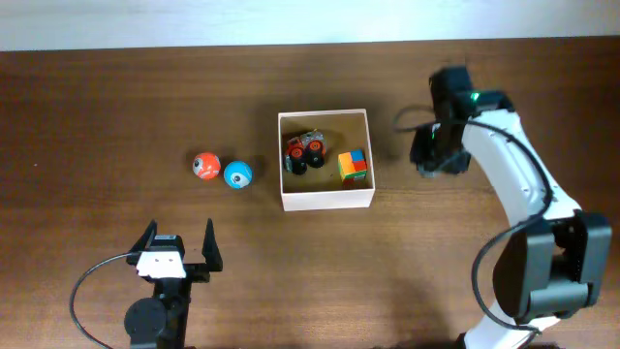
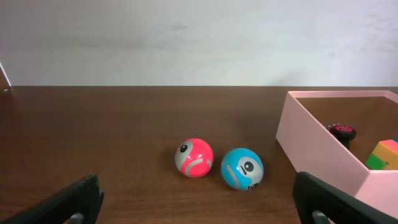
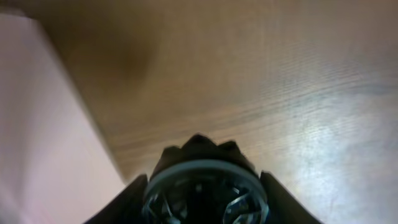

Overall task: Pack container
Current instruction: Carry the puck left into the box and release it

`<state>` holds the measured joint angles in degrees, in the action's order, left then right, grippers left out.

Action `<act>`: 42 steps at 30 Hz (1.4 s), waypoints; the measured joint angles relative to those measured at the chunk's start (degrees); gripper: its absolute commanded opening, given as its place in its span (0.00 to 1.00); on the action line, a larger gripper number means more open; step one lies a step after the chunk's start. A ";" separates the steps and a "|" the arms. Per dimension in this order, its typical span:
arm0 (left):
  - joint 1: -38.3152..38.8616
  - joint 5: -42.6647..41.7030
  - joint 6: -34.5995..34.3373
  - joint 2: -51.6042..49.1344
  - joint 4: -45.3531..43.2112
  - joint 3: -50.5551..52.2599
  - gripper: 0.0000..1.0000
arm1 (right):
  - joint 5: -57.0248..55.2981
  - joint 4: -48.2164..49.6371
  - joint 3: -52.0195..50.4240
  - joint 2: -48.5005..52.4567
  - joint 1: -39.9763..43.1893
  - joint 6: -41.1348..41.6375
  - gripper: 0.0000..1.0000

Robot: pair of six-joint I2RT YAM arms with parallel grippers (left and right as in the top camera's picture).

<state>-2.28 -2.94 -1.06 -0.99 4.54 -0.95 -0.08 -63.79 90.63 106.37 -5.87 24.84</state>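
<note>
While the container (image 1: 326, 200) sits at the middle of the counter (image 1: 97, 116) with a toy truck (image 1: 305, 153) and a colourful cube (image 1: 354, 165) inside, I read this as mid-pack: two pieces are in and others lie outside. My right end effector (image 1: 431, 160) is low, just beside the container's right wall. Its wrist camera shows the fingers pinching a dark knobbly round toy (image 3: 202, 171), tyre-like but too blurred for me to name surely. I judge that piece to be the one in hand. The next move calls for lifting it above the rim, carrying it left over the open top, and letting go over bare cardboard clear of the truck and cube. My left end effector (image 1: 179, 237) is spread wide and empty near the front-left of the counter. It faces a red-orange ball (image 2: 194, 157) and a blue ball (image 2: 242, 168), which lie side by side to the left of the container. I expect those to be its pickups.
</note>
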 measured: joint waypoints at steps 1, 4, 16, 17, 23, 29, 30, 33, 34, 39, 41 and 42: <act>0.00 0.00 0.00 0.00 0.00 0.00 0.99 | 0.00 -0.57 2.34 0.00 -0.50 -0.04 0.44; 0.00 0.00 0.00 0.00 0.02 0.00 0.99 | 0.00 -0.46 7.91 0.00 -3.54 -0.02 0.45; -0.02 0.00 0.00 0.00 0.02 0.00 0.99 | 0.90 7.04 9.99 2.71 -19.43 -0.11 0.51; 0.00 0.00 0.00 0.00 0.02 0.00 0.99 | 0.87 7.04 9.99 3.63 -19.82 -0.09 0.51; 0.00 0.00 0.00 0.00 0.02 0.00 0.99 | 1.07 6.99 9.99 8.74 -20.50 0.04 0.58; 0.00 0.00 0.00 0.00 0.00 0.00 0.99 | 1.09 7.02 9.99 9.09 -20.50 -0.04 0.65; -0.02 0.00 0.00 0.00 0.02 0.00 0.99 | 1.07 7.02 9.99 9.09 -20.50 -0.07 0.66; 0.00 0.00 0.00 0.00 0.00 0.00 0.99 | 1.07 7.02 9.99 9.09 -20.50 -0.04 0.67; 0.00 0.00 0.00 0.00 0.00 0.00 0.99 | 1.07 6.95 9.99 9.09 -20.50 -0.02 0.68; 0.00 0.00 0.00 0.00 0.02 0.00 0.99 | 1.03 4.22 10.23 9.09 -20.48 -0.11 0.73; 0.00 0.00 0.00 0.00 0.00 0.00 0.99 | 0.42 1.01 11.54 9.09 -20.48 -0.13 0.76; 0.00 0.00 0.00 0.00 0.02 0.00 0.99 | -0.11 -0.61 12.74 9.09 -20.48 -0.15 0.78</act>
<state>-2.28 -2.94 -1.06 -0.99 4.56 -0.95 -0.19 -64.40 103.37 115.46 -26.35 24.69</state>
